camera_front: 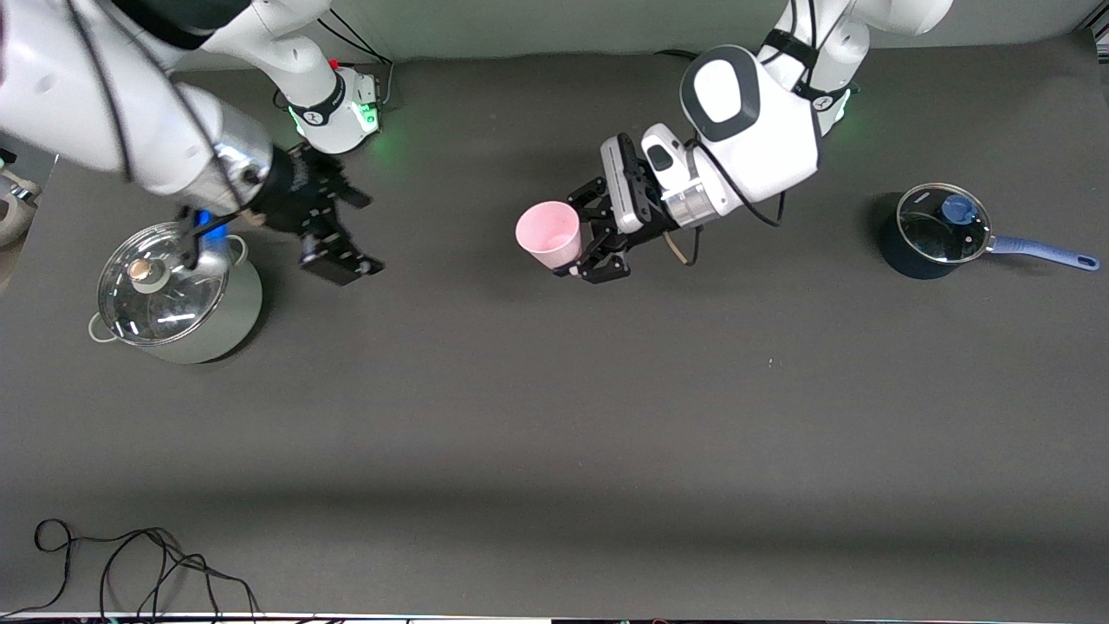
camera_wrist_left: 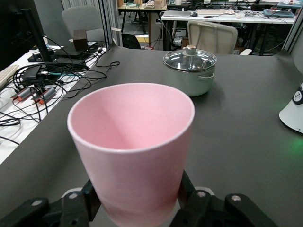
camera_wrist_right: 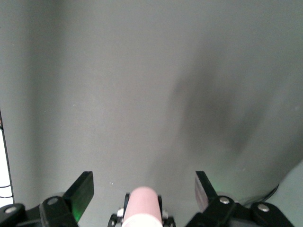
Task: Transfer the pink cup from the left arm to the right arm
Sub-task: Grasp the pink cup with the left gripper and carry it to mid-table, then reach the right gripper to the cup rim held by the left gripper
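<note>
Midair, left gripper [camera_front: 579,247] fingers clamped on pink cup [camera_front: 549,234]; right gripper [camera_front: 346,234] fingers apart beside steel pot [camera_front: 178,295].

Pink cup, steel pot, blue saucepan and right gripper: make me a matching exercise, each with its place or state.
1. pink cup
2. steel pot
3. blue saucepan
4. right gripper

A. toward the left arm's end of the table
B. open, holding nothing
C. held in the left gripper
D. toward the right arm's end of the table

Pairs: 1-C, 2-D, 3-A, 4-B
</note>
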